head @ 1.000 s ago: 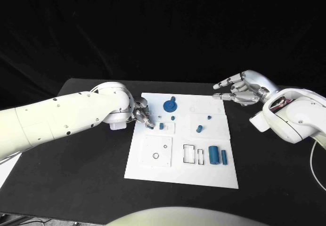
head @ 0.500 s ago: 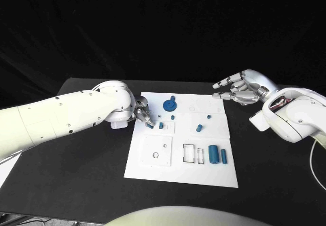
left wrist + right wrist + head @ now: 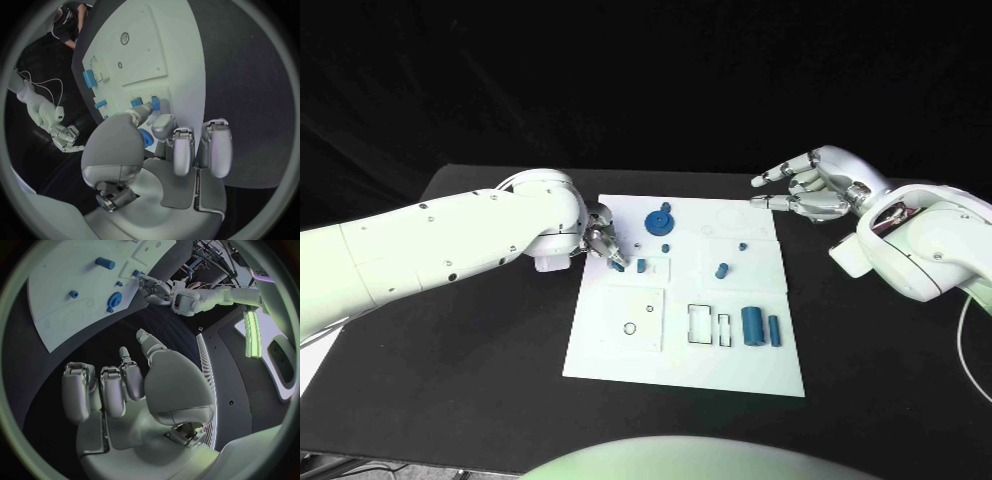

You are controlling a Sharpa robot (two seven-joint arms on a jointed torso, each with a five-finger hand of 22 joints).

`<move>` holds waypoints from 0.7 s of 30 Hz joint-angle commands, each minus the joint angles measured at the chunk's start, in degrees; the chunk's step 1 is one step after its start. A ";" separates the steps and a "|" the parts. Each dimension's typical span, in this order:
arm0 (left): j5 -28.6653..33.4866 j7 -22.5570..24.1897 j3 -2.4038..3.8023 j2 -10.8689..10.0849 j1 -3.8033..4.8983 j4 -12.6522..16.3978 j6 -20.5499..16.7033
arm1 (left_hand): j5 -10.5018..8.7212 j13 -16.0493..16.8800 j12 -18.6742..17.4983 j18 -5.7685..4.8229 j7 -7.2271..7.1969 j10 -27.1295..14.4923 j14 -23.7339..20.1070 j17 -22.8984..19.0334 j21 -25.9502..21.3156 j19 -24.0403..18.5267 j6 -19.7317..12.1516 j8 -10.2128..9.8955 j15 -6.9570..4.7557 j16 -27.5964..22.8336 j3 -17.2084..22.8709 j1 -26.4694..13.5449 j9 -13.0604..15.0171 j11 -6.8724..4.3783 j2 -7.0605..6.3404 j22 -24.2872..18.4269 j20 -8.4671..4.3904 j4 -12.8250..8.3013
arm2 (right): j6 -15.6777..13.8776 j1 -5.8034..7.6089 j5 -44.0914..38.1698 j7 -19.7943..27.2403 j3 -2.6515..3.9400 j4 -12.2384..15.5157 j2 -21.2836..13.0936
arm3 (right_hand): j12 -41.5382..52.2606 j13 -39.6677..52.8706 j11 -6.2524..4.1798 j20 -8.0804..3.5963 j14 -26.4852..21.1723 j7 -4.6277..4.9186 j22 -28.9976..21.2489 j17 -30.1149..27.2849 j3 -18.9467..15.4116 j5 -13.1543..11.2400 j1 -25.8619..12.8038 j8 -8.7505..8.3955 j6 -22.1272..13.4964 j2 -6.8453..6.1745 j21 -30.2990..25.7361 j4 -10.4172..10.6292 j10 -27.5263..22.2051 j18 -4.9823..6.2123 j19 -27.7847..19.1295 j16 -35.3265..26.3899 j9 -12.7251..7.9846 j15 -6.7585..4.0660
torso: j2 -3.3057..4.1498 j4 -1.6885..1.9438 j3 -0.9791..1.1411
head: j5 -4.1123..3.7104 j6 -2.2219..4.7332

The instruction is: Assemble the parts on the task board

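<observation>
The white task board [image 3: 733,370] lies in the middle of the table. My left hand [image 3: 599,241] is at the board's left edge and pinches a small blue peg [image 3: 619,267] [image 3: 154,103] between thumb and a fingertip, low over the board. Just beside it another small blue peg [image 3: 642,266] stands in the board. A blue gear-like disc [image 3: 661,219] sits at the far side. A short blue cylinder [image 3: 723,270] lies mid-board. A larger blue cylinder [image 3: 753,326] and a thin blue bar [image 3: 775,332] lie at the right. My right hand [image 3: 811,189] hovers off the far right corner, fingers spread, holding nothing.
Two small blue studs [image 3: 666,247] [image 3: 743,245] stand on the far half. Two rectangular slots [image 3: 700,325] and a round hole [image 3: 632,329] lie on the near half. Black table [image 3: 459,370] surrounds the board, bare on its left and near sides.
My left forearm has swung slightly, while its fingertips and the pinched peg stay at nearly the same spot. The right hand has not moved.
</observation>
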 commanded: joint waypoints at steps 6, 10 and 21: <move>0.69 -2.43 -0.45 0.57 -0.58 -0.08 1.60 | -0.31 0.59 0.82 -0.49 -0.83 0.88 6.02 15.06 0.76 4.68 1.59 0.19 -0.51 0.18 -1.48 -1.58 -0.10 -0.04 0.25 12.22 -0.47 0.56 | 0.60 -0.02 -0.16 0.19 0.00 0.07 -0.01 | -0.21 6.08 -0.27 -0.06 4.73 -0.05 0.02 10.18 -0.30 0.26 -0.21 -0.06 0.17 0.46 -0.27 -0.11 -0.09 0.09 -0.41 -0.18 0.04 -0.01 | 0.00 0.01 -0.03 | -0.18 -0.16; 0.66 -2.41 -0.45 0.67 -0.58 -0.10 1.37 | -0.26 0.82 1.01 -0.56 -0.92 1.12 6.02 15.06 1.00 4.80 1.93 0.17 -0.55 0.18 -2.11 -2.51 -0.17 -0.11 0.58 12.48 -0.52 1.17 | 0.60 -0.02 -0.16 0.21 0.00 0.06 -0.01 | -0.21 6.08 -0.27 -0.06 4.73 -0.05 0.02 10.18 -0.30 0.26 -0.21 -0.06 0.17 0.46 -0.27 -0.11 -0.09 0.09 -0.41 -0.18 0.04 -0.01 | 0.00 -0.01 -0.02 | -0.21 -0.24; 0.65 -2.54 -0.45 0.86 -0.58 -0.17 0.84 | -0.27 1.03 1.20 -0.58 -1.01 1.33 6.02 15.06 1.07 4.83 2.25 0.18 -0.58 0.18 -2.64 -3.12 -0.21 -0.17 0.60 12.56 -0.55 1.46 | 0.61 -0.02 -0.16 0.20 0.00 0.07 -0.06 | -0.21 6.08 -0.27 -0.06 4.73 -0.05 0.02 10.18 -0.30 0.26 -0.21 -0.06 0.17 0.46 -0.27 -0.11 -0.09 0.09 -0.41 -0.18 0.04 -0.01 | -0.02 0.01 -0.03 | -0.39 -0.24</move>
